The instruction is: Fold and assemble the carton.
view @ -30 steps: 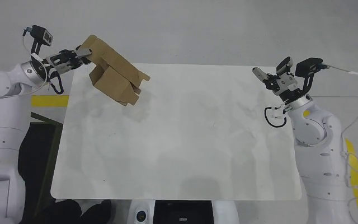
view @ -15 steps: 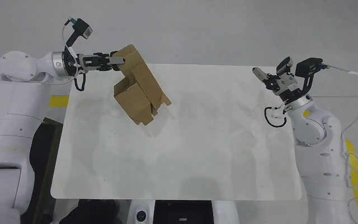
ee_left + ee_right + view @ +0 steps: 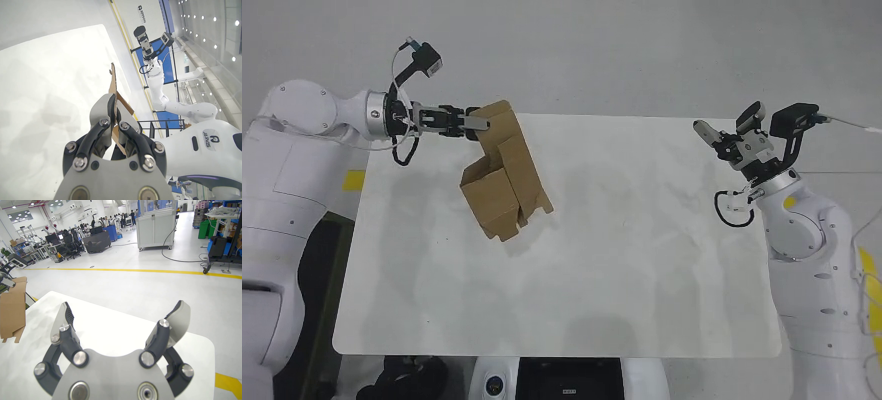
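My left pincer [image 3: 483,121] has swung the carton [image 3: 504,180] inward since a second ago, from beyond the bench's [image 3: 642,270] far left corner to above its surface. My right pincer [image 3: 122,305] has kept where it was.

Nearest in my left wrist view, the pads are clamped on one cardboard wall, seen edge-on as a thin corrugated strip running away from the tips. From above the same carton shows as broad brown panels: a part-opened sleeve hanging below and beyond the left pincer, tilted, with flaps at its lower end. I cannot see into it, so I cannot tell whether anything is inside, nor whether the lowest flap touches the bench.

My right wrist view gives the side face: the carton hangs from the left pincer well beyond my right one, across the bench, its notched bottom edge low over the white top. The right pincer stands wide apart, gripping nothing, near the bench's far right corner. Farther off, past the bench edge, a yellow line [image 3: 132,270] crosses the floor.
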